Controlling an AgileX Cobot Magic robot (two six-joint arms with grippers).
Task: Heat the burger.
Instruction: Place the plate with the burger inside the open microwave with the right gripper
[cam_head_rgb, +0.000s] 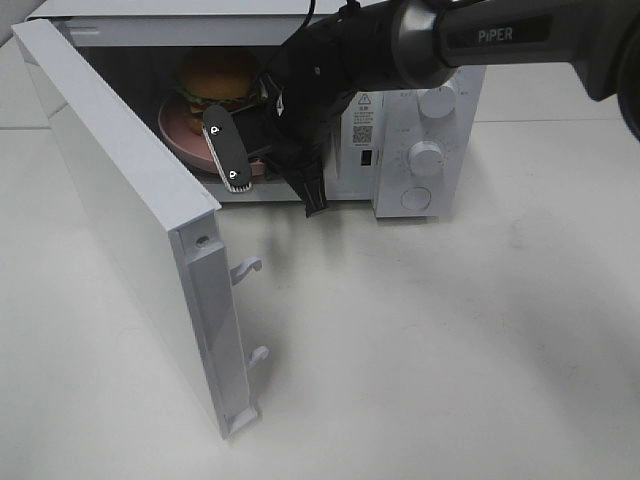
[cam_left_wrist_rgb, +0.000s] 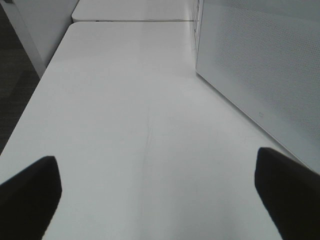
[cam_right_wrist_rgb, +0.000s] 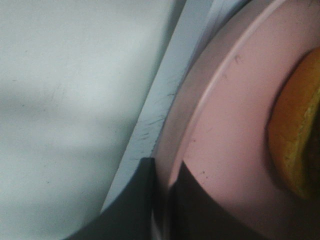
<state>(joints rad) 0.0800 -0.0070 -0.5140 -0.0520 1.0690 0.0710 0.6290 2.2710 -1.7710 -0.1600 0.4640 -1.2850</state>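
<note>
Your right gripper is clamped on the rim of the pink plate, which carries the burger inside the open microwave. Your left gripper hovers, jaws apart, over the table.

The burger shows a glossy brown bun and green lettuce edge. Its plate is pink. The microwave and table are white, the door finely dotted.
</note>
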